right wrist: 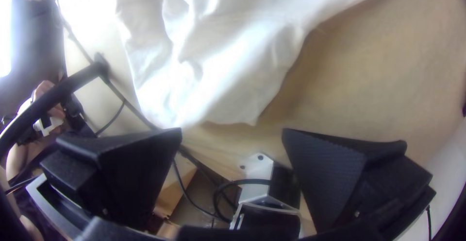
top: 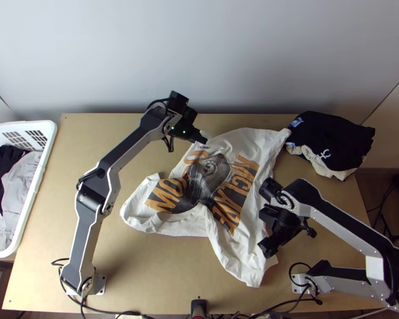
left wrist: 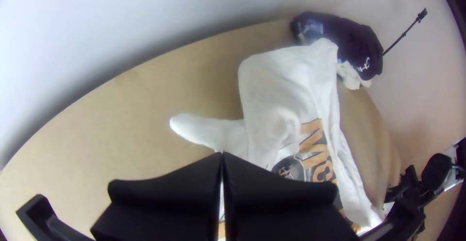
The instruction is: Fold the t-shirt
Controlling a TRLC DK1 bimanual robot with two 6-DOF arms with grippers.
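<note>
The white t-shirt point(top: 236, 139) with orange and dark print lies unevenly spread and wrinkled mid-table. At its far edge is my left gripper point(top: 203, 140). In the left wrist view, the left gripper point(left wrist: 222, 154) has its fingers together over the t-shirt point(left wrist: 272, 83), near a sleeve that sticks out; whether cloth is pinched I cannot tell. My right gripper point(top: 267, 232) is by the shirt's right side, low in the top view. The right wrist view shows the right gripper point(right wrist: 233, 136) open, with the t-shirt point(right wrist: 228, 71) beyond its fingertips and nothing between them.
A dark and white pile of clothing point(top: 332, 141) rests at the table's far right corner. A white basket point(top: 49, 139) with clothes stands at the left. Cables point(top: 146, 312) run along the near edge. A person's hand point(right wrist: 44, 88) shows at the right wrist view's edge.
</note>
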